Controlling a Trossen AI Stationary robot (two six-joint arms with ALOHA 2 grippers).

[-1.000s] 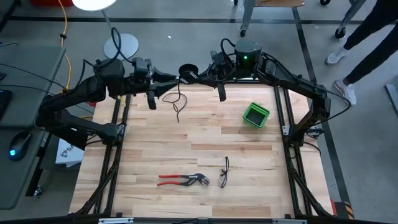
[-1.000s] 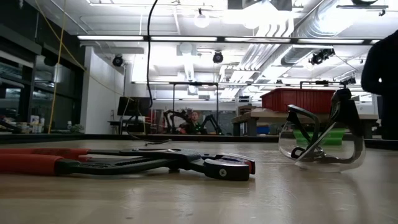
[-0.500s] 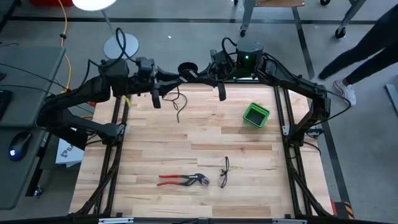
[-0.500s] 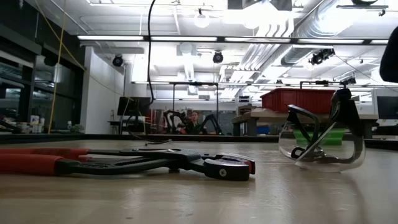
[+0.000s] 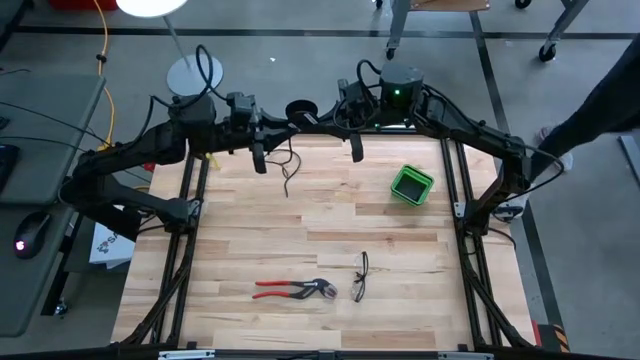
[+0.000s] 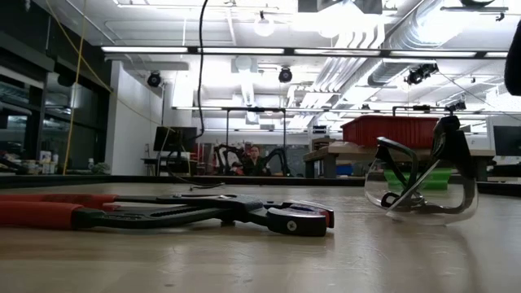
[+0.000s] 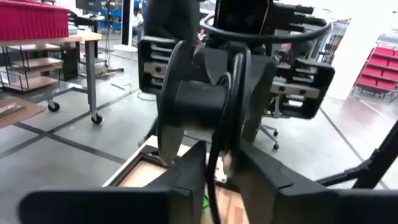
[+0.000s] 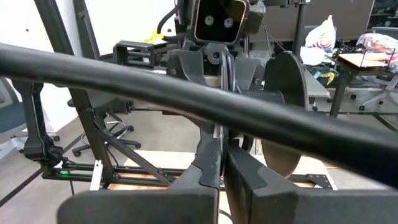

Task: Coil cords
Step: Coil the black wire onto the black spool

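Left gripper has crept toward the reel since a second ago and narrowed its fingers; the person at the far right of the floor has walked mostly out of the high view. The rest of the table unchanged.

Reel: sits at the table's far edge, held up off the wood, between the two grippers.
Cord: thin, black, trails from the reel down onto the table surface just below it in a loose loop.
Left gripper: right beside the reel; in its wrist view the fingers close around the cord just short of the reel.
Right gripper: fingers pressed together, clamped on the reel from the opposite side.

Green bin: to the right of the reel, well apart.
Red-handled pliers and safety glasses: near the table's front edge, far from the reel, lying side by side.
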